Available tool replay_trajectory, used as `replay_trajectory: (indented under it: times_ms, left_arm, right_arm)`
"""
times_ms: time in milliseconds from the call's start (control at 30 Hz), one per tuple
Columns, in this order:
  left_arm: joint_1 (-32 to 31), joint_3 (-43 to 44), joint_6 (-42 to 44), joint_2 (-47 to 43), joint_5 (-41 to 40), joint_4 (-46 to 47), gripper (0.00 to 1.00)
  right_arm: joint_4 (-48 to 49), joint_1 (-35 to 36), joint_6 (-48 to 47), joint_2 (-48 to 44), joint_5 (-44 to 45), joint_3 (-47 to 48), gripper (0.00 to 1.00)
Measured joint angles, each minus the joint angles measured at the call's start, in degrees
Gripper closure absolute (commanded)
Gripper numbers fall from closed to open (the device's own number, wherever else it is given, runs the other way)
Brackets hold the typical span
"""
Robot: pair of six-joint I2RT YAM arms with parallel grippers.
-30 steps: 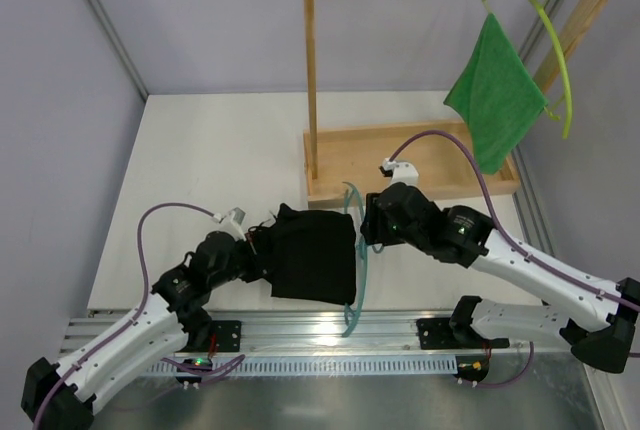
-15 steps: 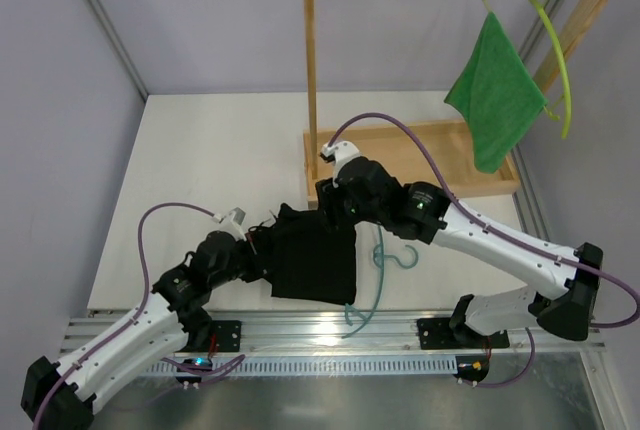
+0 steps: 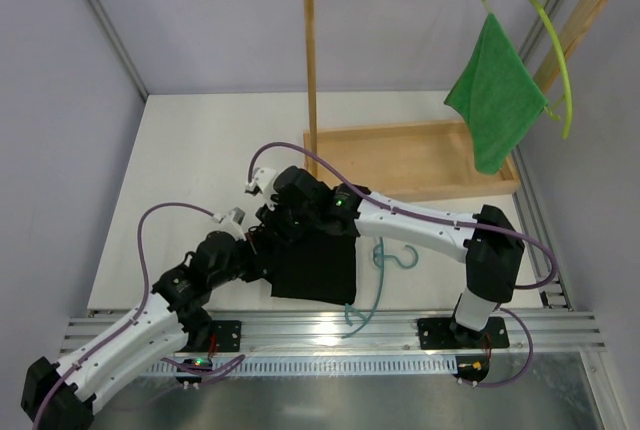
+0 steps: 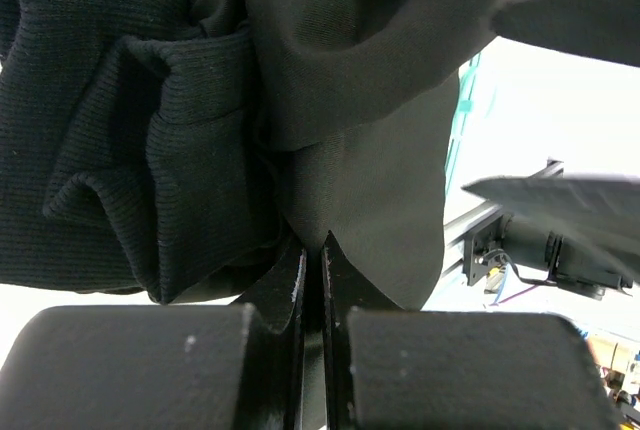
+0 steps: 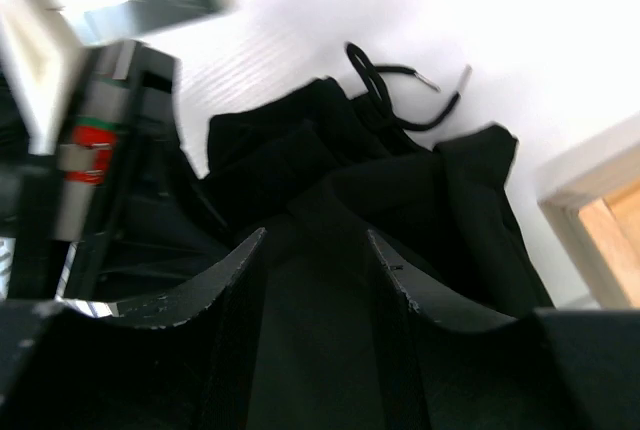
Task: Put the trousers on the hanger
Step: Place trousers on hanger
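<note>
Bench (image 3: pixel 200 150): white, carries all items. Wooden rack (image 3: pixel 311 80) at far right w/ tray base. Its rail holds a green cloth (image 3: pixel 497 100) on a yellow-green hanger (image 3: pixel 556 45); neither belongs to this task.

Trousers (image 3: pixel 320 260): black, folded mostly flat near the front edge of the bench, between the two arms. Not on the hanger yet. Fabric is lifted at its left end, prob. to free a leg or waistband for threading.

Hanger (image 3: pixel 379 272): teal, lies flat on the bench just right of the trousers, hook pointing right. Its lower end runs toward the front rail and touches or slips under the fabric edge; can't tell which. No claw has it.

Left claw (image 4: pixel 312 255): fully closed, pinching a thin fold of trousers; acts as anchor.

Right claw (image 5: pixel 315 235): reaches across over the fabric's upper left, jaws partly apart, fabric below and between them. No grip seen. Judged: going for a 2nd hold to spread the cloth.

Drawstring (image 5: pixel 400 100): loose on the bench beyond the fabric, so waistband is at that end.
</note>
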Motion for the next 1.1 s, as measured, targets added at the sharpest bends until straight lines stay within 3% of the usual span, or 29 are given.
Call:
replay_trajectory:
  times_ms: [233,533,567,733,933,1100]
  left_arm:
    - [0.0,0.0,0.0,1.2,0.0,0.6,1.00]
    - [0.0,0.0,0.0,0.2,0.0,0.6,1.00]
    - [0.0,0.0,0.0,0.2,0.0,0.6,1.00]
    - [0.0,0.0,0.0,-0.1,0.0,0.6,1.00]
    - [0.0,0.0,-0.4,-0.7,-0.6,-0.2,1.00]
    - [0.2,0.0,-2.0,-1.8,-2.9,-0.9,1.00]
  right_arm:
    - [3.6,1.2,-7.0,0.2,-4.9,0.0,0.54]
    - [4.1,1.6,-10.7,6.0,-3.7,-0.1,0.56]
    - [4.1,1.6,-10.8,6.4,-3.1,-0.2,0.58]
    - [5.5,1.8,-10.7,7.3,2.4,-1.0,0.96]
    - [7.6,-0.7,-3.6,7.5,7.0,-1.0,0.96]
    - [5.2,-5.8,5.4,11.9,7.1,4.9,0.96]
